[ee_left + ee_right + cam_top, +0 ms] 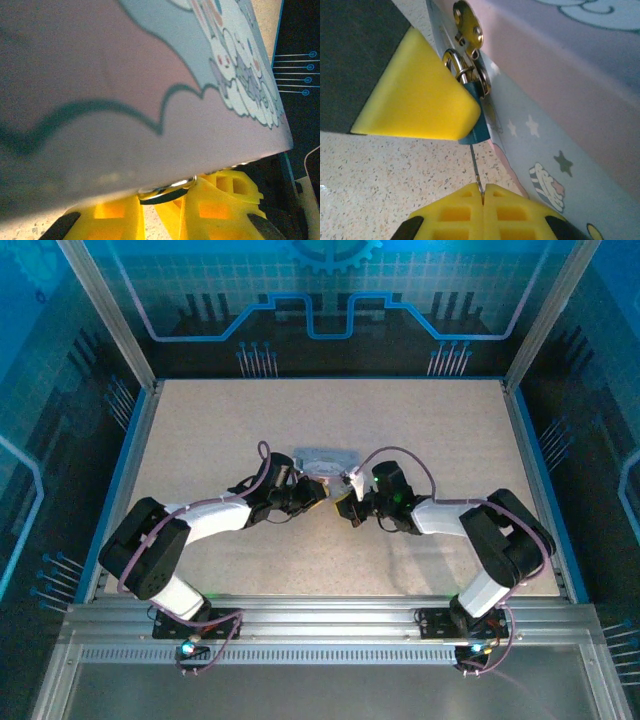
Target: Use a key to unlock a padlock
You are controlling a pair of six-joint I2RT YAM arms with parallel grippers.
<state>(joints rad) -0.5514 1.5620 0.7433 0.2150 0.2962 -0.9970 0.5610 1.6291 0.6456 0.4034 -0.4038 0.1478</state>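
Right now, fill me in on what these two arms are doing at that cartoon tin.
The left tool is clamped around the small blue padlock, which hangs from the latch of the lilac tin, and holds it steady. The right tool is shut on the thin key, whose shaft reaches up to the padlock's underside. The silvery shackle looks closed through the latch, so the lock is not yet open.
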